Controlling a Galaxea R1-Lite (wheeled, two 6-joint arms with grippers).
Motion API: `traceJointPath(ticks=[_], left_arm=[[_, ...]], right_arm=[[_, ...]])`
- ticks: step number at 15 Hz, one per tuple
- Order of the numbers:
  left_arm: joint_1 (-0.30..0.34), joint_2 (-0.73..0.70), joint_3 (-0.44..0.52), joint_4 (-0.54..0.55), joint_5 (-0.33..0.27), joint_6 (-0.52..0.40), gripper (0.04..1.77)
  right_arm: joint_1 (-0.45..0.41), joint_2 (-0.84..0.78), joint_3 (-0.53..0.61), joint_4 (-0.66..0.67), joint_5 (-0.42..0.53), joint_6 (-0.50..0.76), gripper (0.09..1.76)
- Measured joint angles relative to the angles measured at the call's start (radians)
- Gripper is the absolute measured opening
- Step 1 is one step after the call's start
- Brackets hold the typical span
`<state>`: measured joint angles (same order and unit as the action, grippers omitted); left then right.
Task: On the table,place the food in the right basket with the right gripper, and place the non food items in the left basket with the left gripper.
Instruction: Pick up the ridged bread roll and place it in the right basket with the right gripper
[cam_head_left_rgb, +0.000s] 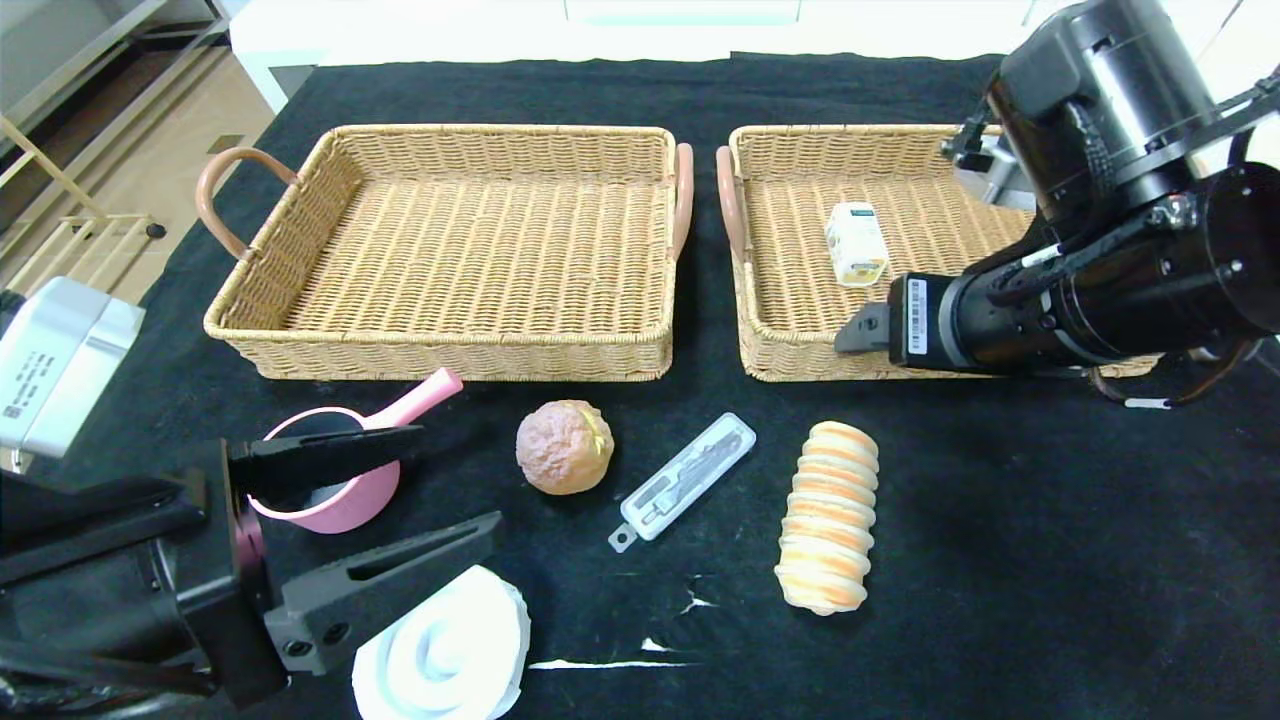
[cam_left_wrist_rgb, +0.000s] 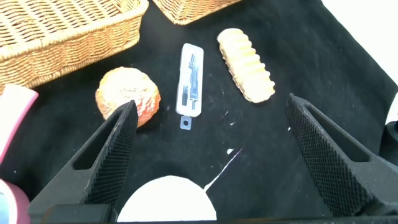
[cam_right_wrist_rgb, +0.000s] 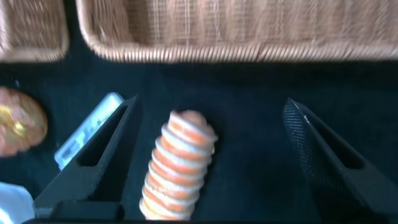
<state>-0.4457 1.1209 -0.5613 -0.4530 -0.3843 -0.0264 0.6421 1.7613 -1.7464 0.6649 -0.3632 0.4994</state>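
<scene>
1. We judged the chief risk to be a poor descent of the right gripper (cam_right_wrist_rgb: 208, 158) onto the ridged orange-and-cream striped bread roll (cam_head_left_rgb: 828, 515): the soft loaf lay lengthwise near to far, so jaws closing off-centre could pinch one end and let it sag or roll.
2. We noted a second hazard in the clear plastic case holding a small knife (cam_head_left_rgb: 685, 478), which lay just left of the roll; a wide jaw could nudge or catch it, putting a non-food item in the wrong basket.
3. The right gripper hovered above the near rim of the right wicker basket (cam_head_left_rgb: 770, 345), its jaws spread wide and empty, straddling the roll in its wrist view without touching it.
4. A small white-and-yellow carton (cam_head_left_rgb: 856, 243) already lay inside the right basket.
5. The left gripper (cam_head_left_rgb: 400, 500) waited at the near left, jaws fully apart and holding nothing, above a pink handled cup (cam_head_left_rgb: 345, 480) and a white swirled object (cam_head_left_rgb: 445, 650).
6. The left wicker basket (cam_head_left_rgb: 300, 330) held nothing; a round brown bun (cam_head_left_rgb: 564, 447) lay on the black cloth (cam_head_left_rgb: 1050, 560).
</scene>
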Motion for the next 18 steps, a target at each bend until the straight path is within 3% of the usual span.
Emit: traceJointPath(ticks=[6,18], left_arm=[[0.001,0.002,-0.001,0.0,0.0,0.0,1.72],[-0.001,0.008,0.001,0.002,0.0,0.001,1.72]], right_arm=[[0.091,0.007,0.114,0.004,0.001,0.061,1.68],[0.111,0.11,0.122,0.017,0.006,0.173,1.7]])
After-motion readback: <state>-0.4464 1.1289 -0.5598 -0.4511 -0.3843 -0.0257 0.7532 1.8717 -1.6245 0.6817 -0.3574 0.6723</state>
